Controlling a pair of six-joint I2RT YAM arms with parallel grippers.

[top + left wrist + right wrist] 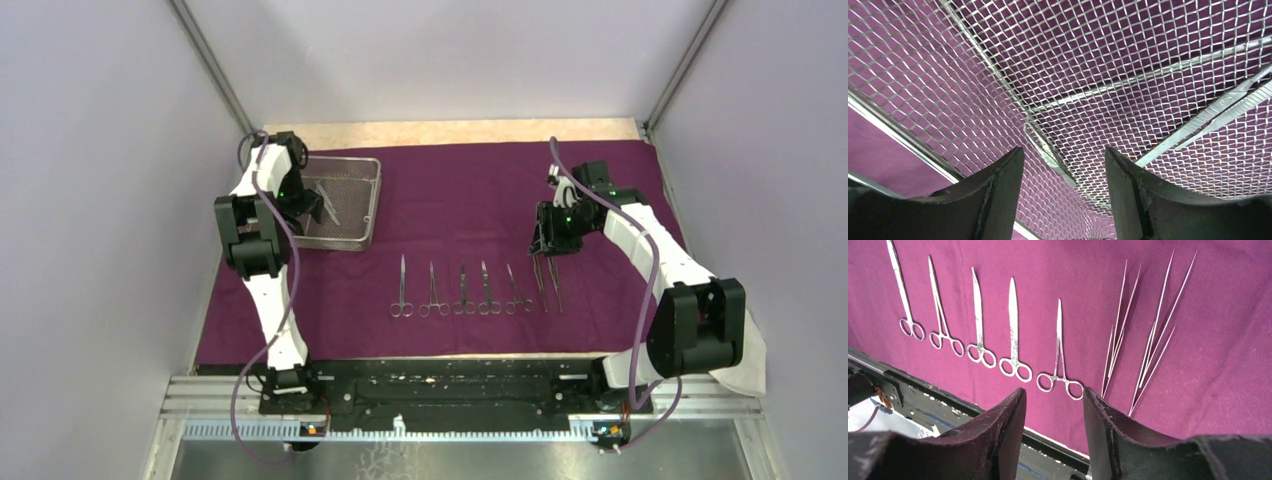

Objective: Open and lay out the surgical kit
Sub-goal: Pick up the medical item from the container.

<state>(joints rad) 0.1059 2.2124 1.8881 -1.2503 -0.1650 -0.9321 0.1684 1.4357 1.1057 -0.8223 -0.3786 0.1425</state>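
On the dark purple cloth wrap (pixel 470 190), spread flat, we count five ring-handled instruments (pixel 977 315) in a row and two tweezers (pixel 540 283) just to their right. The one wire-mesh tray (pixel 372 215) sits at the cloth's far left corner, with two slim steel shafts (pixel 1218 112) lying close together on its floor. The left gripper (pixel 1064 150) hangs inside the tray and the right gripper (pixel 1054 392) above the tweezers, each with fingers spread and nothing between them.
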